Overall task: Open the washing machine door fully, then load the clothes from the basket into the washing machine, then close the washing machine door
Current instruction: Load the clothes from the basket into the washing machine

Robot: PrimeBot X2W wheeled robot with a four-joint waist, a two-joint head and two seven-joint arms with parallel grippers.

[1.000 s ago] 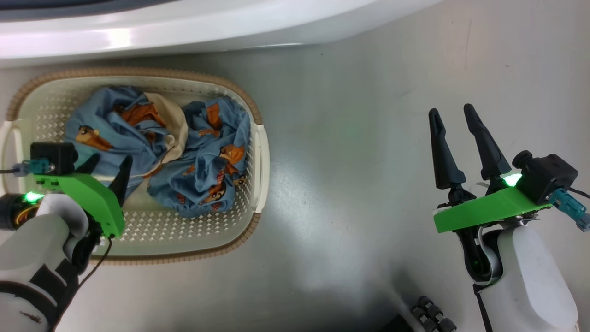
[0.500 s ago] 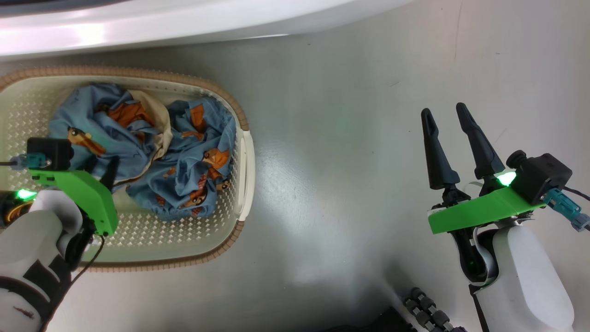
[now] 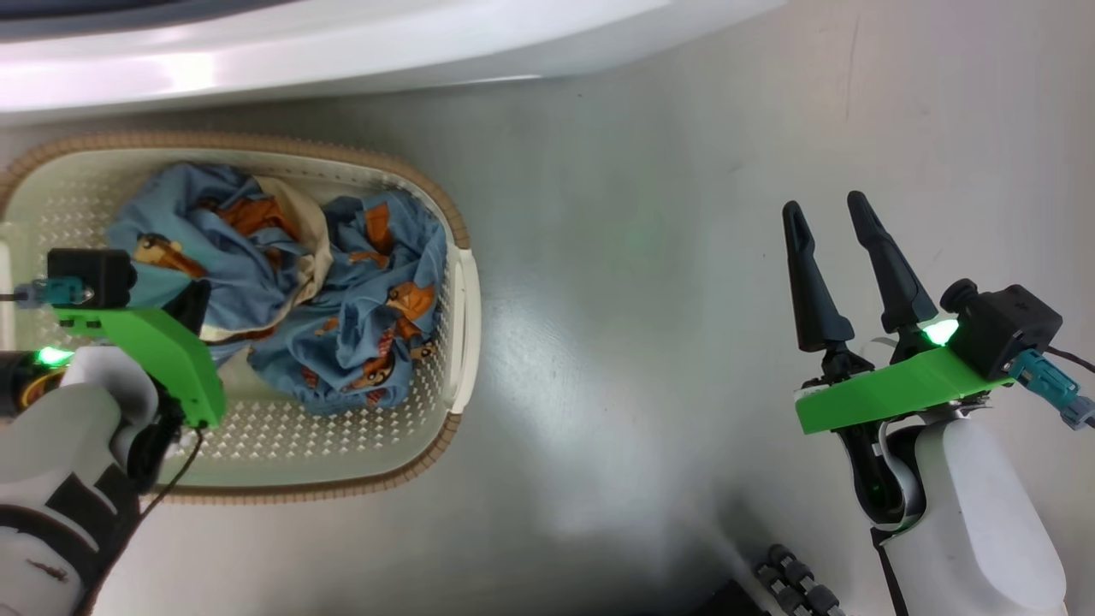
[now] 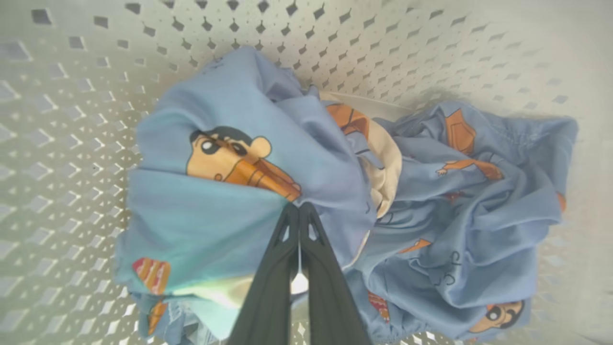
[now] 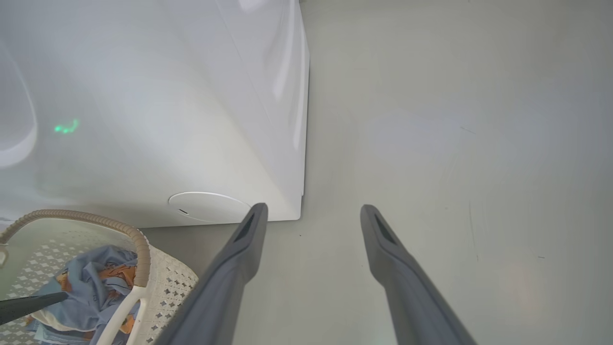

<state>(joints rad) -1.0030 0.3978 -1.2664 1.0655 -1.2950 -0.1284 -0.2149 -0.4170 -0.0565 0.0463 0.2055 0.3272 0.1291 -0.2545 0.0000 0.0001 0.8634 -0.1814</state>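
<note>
The clothes (image 3: 368, 299), light blue with orange-brown cartoon figures and a cream lining, lie bunched in the cream-white basket (image 3: 466, 282) on the floor. My left gripper (image 3: 192, 299) reaches down into the basket's left part. In the left wrist view its fingers meet at their tips (image 4: 299, 207), shut on a fold of the clothes (image 4: 191, 215) just below a printed figure. My right gripper (image 3: 825, 214) hovers open over bare floor, far right of the basket. The white washing machine (image 3: 342, 60) runs along the top edge. Its door is out of view.
Grey floor (image 3: 642, 342) spreads between the basket and my right arm. In the right wrist view, the washing machine's front corner (image 5: 297, 143) and a round cover (image 5: 208, 207) stand beyond the open gripper (image 5: 313, 211). The basket rim (image 5: 139, 239) sits at lower left.
My left gripper's fingers, apart a second ago, have come together on the blue garment. The head view has shifted slightly. The right gripper stays open in the same pose.
</note>
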